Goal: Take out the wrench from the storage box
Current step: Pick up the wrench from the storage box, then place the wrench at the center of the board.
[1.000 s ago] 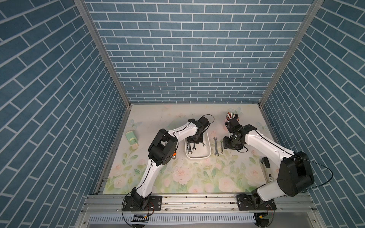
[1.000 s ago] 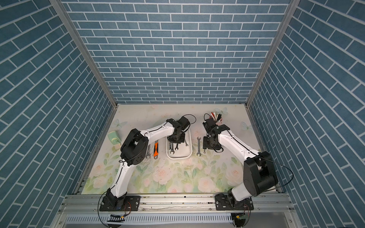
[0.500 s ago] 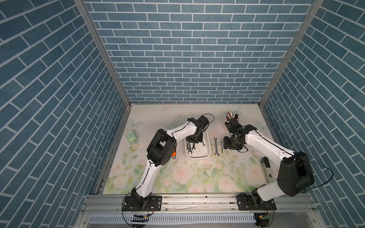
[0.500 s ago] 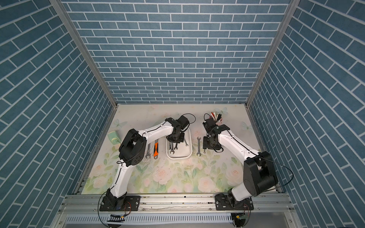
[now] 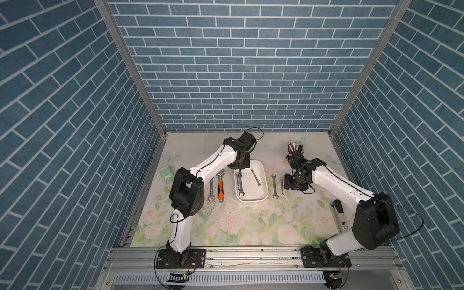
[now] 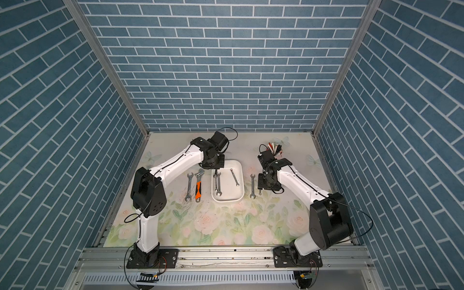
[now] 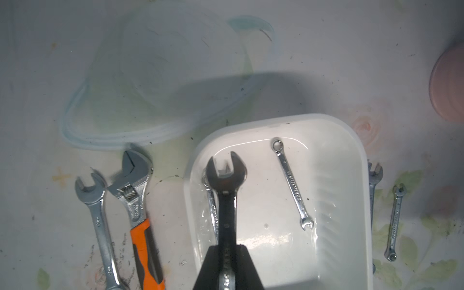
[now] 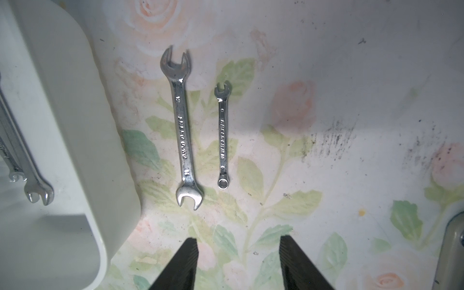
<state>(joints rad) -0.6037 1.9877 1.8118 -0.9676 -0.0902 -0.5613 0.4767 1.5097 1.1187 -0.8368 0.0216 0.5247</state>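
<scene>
The storage box [image 5: 251,199] is a white shallow tray in the middle of the floral mat, seen in both top views and as a wall [image 8: 75,125] in the right wrist view. My left gripper [image 7: 227,251] is shut on the shaft of an open-ended wrench [image 7: 226,190], holding it over the tray's left side. A second wrench [image 7: 212,208] lies beneath it on the tray floor, and a small one [image 7: 292,185] lies to its right. My right gripper [image 8: 238,251] stands open above the mat, right of the tray, with nothing between its fingers.
Two wrenches [image 8: 182,125] [image 8: 222,136] lie on the mat between the tray and my right gripper. Left of the tray lie a silver wrench [image 5: 211,188] and an orange-handled adjustable wrench [image 5: 220,187]. A pink cup of pens [image 5: 295,148] stands behind the right arm. A green object [image 5: 166,173] sits far left.
My left gripper has shifted slightly left and up with the wrench in its grip. The right arm has stayed still.
</scene>
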